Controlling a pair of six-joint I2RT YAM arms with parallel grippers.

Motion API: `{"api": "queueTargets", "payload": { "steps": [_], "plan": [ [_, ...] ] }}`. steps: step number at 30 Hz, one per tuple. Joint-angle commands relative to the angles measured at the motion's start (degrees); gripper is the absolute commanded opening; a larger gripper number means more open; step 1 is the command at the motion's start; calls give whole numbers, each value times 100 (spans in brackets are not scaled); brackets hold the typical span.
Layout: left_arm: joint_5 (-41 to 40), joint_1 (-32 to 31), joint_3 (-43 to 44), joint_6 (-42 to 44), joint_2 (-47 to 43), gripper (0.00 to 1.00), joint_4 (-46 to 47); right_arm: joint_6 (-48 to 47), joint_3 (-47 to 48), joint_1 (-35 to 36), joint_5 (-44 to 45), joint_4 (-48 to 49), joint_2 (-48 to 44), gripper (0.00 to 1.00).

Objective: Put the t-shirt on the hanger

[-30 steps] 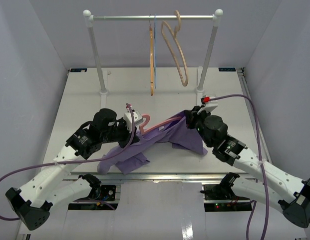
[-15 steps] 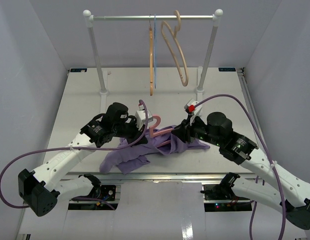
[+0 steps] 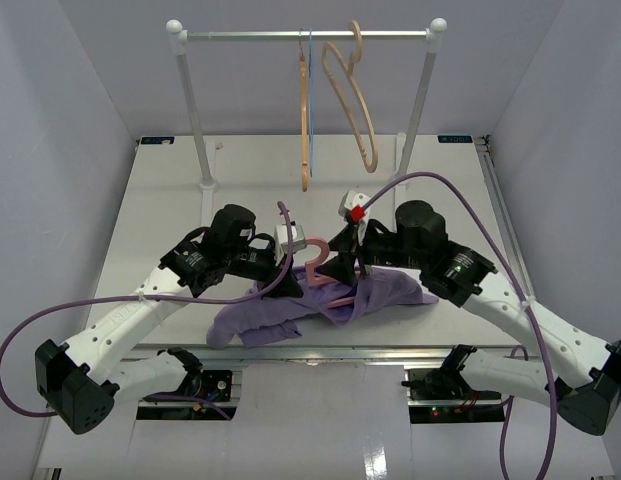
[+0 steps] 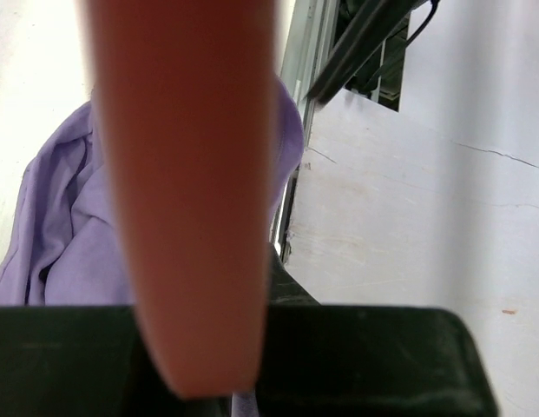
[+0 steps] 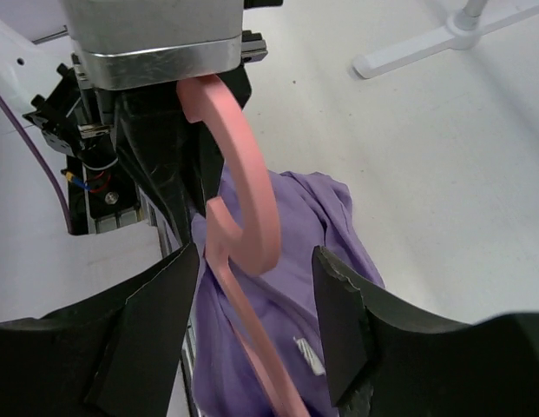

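Left hand: we see the left hand [image 3: 287,274] closed on the t-shirt's cloth, holding it low over the near middle of the table [image 3: 170,200].
Right hand: the right hand [image 5: 256,261] is wide open. Its two black fingers [image 5: 152,330] stand on either side of the hanger's sloping arm, and it grips nothing.
Hanger: it is pink and sits between the two hands. Its thick hook is lifted clear of the table, and its frame slants down toward the right hand and onto the cloth.
T-shirt: the lavender t-shirt [image 3: 280,318] lies crumpled on the table by the near edge. It spreads from under the left arm across to under the right arm.
Hanger and t-shirt: from the right wrist view the hanger's arm runs over the folds close to a small white label [image 5: 308,352]. We cannot tell whether any part of it is inside the shirt.
Left wrist view: a blurred pink bar fills the middle, with purple cloth to its left and that hand's dark body along the bottom.
Rail: a rail [image 3: 308,36] on white posts stands at the far side of the table. It carries two tan wooden hangers [image 3: 355,110] and a thin blue wire hanger [image 3: 310,100], well apart from the hands.
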Motion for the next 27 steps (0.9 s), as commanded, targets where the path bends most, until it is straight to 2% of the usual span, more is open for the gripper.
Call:
{"api": "queueTargets", "payload": {
  "steps": [1,6,8,9,10,11,12,13,17,20,23,27],
  "plan": [
    [636,-9,252,69,-122,0,317,-120,306,12,-616,652,454,62],
    [708,0,247,20,-123,0,405,-15,205,11,-1119,1437,693,58],
    [701,-8,247,-28,-82,0,405,136,141,12,-1305,1666,694,50],
    [679,-9,247,-54,-78,0,405,194,127,12,-1324,1689,687,44],
    [597,-9,247,-73,-78,0,405,212,118,12,-1290,1731,657,29],
    [506,-9,253,-120,-97,0,405,285,45,9,-1178,1829,576,19],
    [416,-9,261,-175,-120,0,405,375,-45,5,-1049,1939,482,12],
    [261,-5,278,-242,-156,0,405,444,-120,-1,-888,2034,361,8],
    [-732,9,545,-463,-314,5,149,586,-243,-170,-455,1962,-52,8],
    [-1136,9,798,-543,-382,12,-160,494,-31,-345,-219,1390,-261,8],
    [-1662,9,1044,-590,-471,16,-375,430,171,-384,-138,1017,-438,8],
    [-1980,9,1268,-617,-540,19,-525,361,392,-384,-110,618,-551,8]
  ]
}}
